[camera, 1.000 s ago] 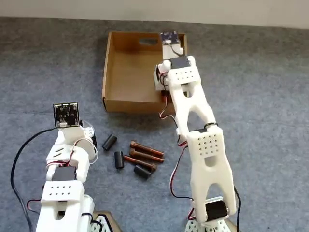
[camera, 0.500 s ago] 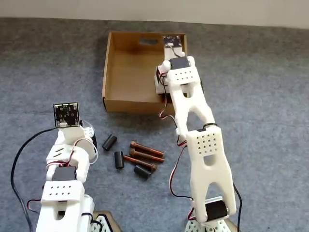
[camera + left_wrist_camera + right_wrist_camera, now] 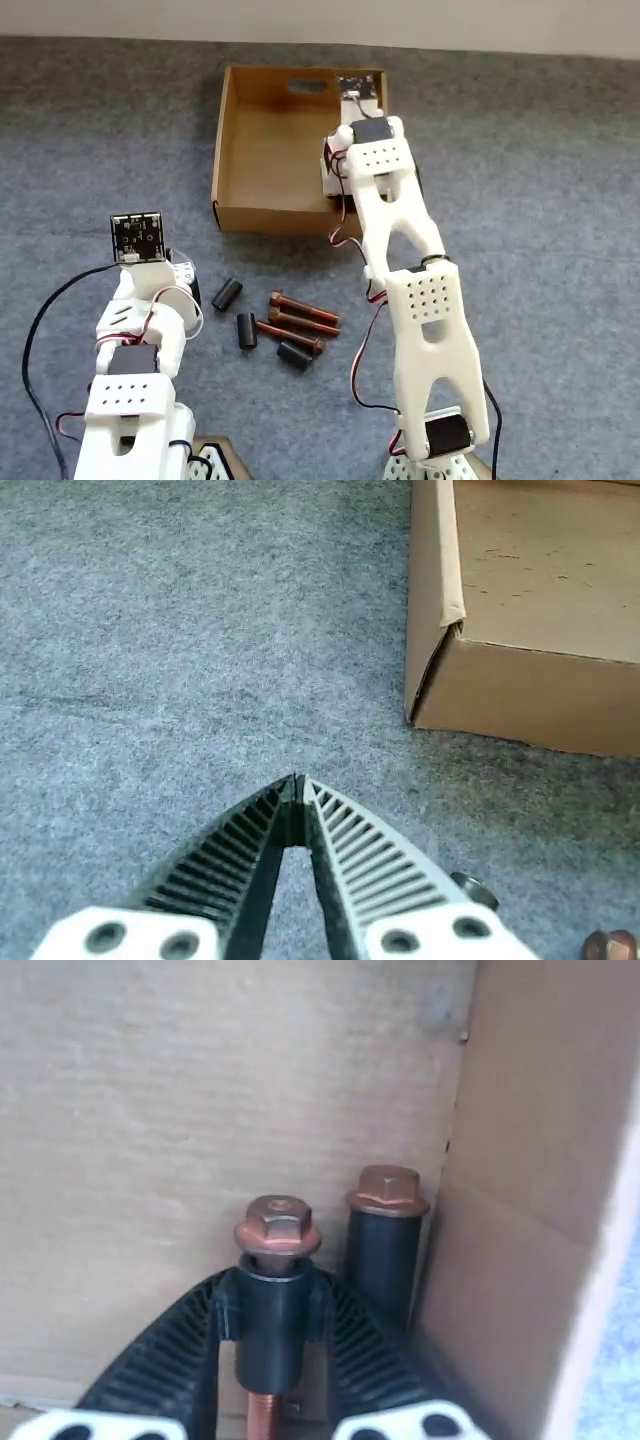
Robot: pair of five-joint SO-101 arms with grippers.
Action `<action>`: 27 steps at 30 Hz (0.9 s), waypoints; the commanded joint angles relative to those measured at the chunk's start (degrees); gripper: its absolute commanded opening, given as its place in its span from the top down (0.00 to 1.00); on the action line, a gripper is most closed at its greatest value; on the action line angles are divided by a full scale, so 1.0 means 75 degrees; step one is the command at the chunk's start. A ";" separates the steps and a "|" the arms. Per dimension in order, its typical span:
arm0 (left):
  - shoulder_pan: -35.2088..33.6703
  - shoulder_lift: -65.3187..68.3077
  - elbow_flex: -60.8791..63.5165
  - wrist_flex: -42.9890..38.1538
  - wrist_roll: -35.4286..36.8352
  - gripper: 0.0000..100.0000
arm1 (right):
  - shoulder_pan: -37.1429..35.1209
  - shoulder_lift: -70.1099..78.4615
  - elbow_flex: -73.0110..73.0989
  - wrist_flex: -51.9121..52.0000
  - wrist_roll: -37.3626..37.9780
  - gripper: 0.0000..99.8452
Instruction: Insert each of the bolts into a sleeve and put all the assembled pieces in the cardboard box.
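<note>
- two assembled pieces are in the box: one piece, a bolt through a black sleeve, is clamped between the right gripper fingers.
- the second piece sits just beside it, against the box's right wall.
- the right arm stretches over the box's near right corner; compared with a second ago its wrist has dipped a little deeper into the box, and over the last half second it has not shifted.
- three loose bolts lie side by side on the carpet between the arms, with three loose sleeves around them, all where they were before.
- the left gripper is closed on nothing, tips meeting, above the carpet near the box's near left corner; the left arm is unmoved.
</note>
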 commanded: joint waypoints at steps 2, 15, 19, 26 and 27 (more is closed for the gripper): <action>-0.0018 0.0006 -0.0053 -0.0129 -0.0070 0.98 | 0.0029 -0.0158 -0.0334 0.0041 -0.0047 0.99; -0.0018 0.0006 -0.0053 -0.0129 -0.0070 0.98 | 0.0018 -0.0217 -0.0404 -0.0006 -0.0035 0.83; -0.0018 0.0006 -0.0053 -0.0129 -0.0070 0.98 | 0.0041 -0.0229 -0.0768 0.0053 -0.0035 0.83; -0.0018 0.0006 -0.0053 -0.0129 -0.0070 0.98 | 0.0076 -0.0229 -0.3089 0.1084 -0.0035 0.95; -0.0018 0.0006 -0.0053 -0.0129 -0.0070 0.98 | 0.0076 -0.0229 -0.3499 0.1272 -0.0035 1.00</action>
